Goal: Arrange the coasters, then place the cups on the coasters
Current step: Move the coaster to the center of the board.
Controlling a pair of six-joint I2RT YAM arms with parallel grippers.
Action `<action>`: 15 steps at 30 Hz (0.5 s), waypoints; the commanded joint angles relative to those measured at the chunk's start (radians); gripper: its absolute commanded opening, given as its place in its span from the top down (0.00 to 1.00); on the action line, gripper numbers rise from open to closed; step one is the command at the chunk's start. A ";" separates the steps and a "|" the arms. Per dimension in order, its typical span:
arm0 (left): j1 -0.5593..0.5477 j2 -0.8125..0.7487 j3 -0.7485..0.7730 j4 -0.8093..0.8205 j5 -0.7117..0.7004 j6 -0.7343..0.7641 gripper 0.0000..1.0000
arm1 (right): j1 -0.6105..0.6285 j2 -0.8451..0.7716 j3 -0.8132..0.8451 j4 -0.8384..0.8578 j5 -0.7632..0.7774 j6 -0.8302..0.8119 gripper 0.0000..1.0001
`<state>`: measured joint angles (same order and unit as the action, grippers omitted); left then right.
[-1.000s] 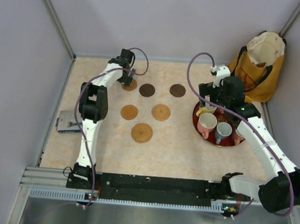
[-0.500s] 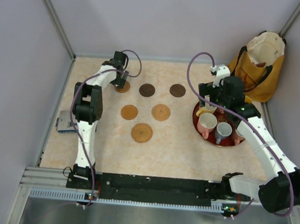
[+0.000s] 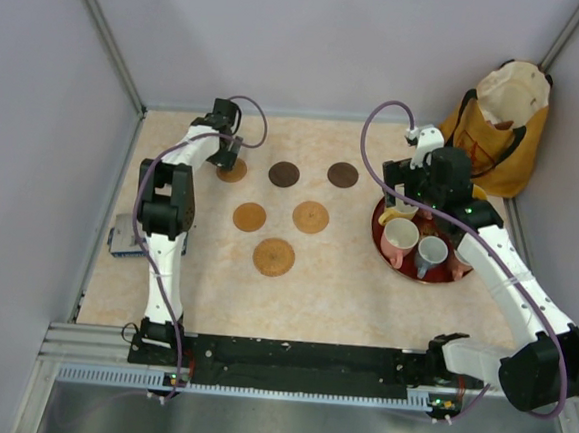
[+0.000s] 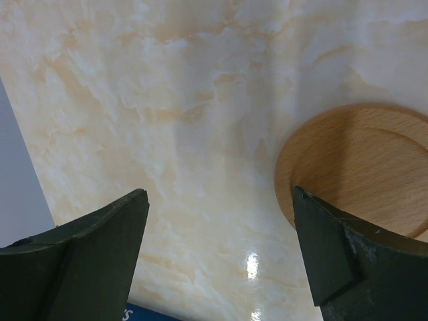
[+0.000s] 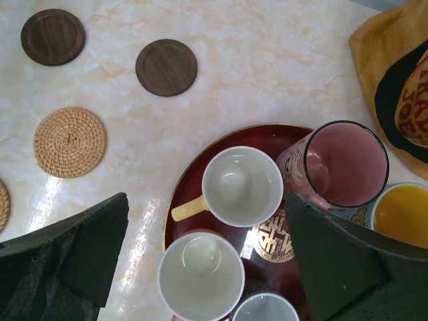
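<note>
Our right gripper (image 5: 206,198) hangs with jaws spread wide over the red tray (image 5: 175,200), where we see a yellow-handled cup (image 5: 242,186) beside a tall pink cup (image 5: 344,164). Two dark coasters (image 5: 53,37) (image 5: 166,67) and a woven coaster (image 5: 70,142) lie off to the left.

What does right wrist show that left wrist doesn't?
Only right wrist: two dark coasters, a woven coaster, the red tray holding cups, and the yellow bag.
Only left wrist: a wooden coaster, partly behind one finger, and a blue sliver at the bottom edge.
Both: the marble tabletop, plus that arm's own fingers. The left end effector and right end effector are each open, gripping nothing.
</note>
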<state>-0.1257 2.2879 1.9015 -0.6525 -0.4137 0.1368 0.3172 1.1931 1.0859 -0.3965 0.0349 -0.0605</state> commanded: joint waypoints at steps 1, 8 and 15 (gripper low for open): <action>0.014 -0.027 -0.033 -0.044 -0.020 0.000 0.07 | -0.015 -0.010 -0.006 0.028 -0.012 -0.002 0.01; 0.014 -0.065 -0.087 -0.044 0.000 -0.012 0.08 | -0.015 -0.009 -0.006 0.028 -0.012 -0.002 0.01; 0.012 -0.065 -0.078 -0.078 0.042 -0.026 0.08 | -0.015 -0.004 -0.007 0.030 -0.015 -0.004 0.01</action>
<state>-0.1204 2.2429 1.8297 -0.6468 -0.4076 0.1284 0.3172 1.1931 1.0859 -0.3965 0.0307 -0.0605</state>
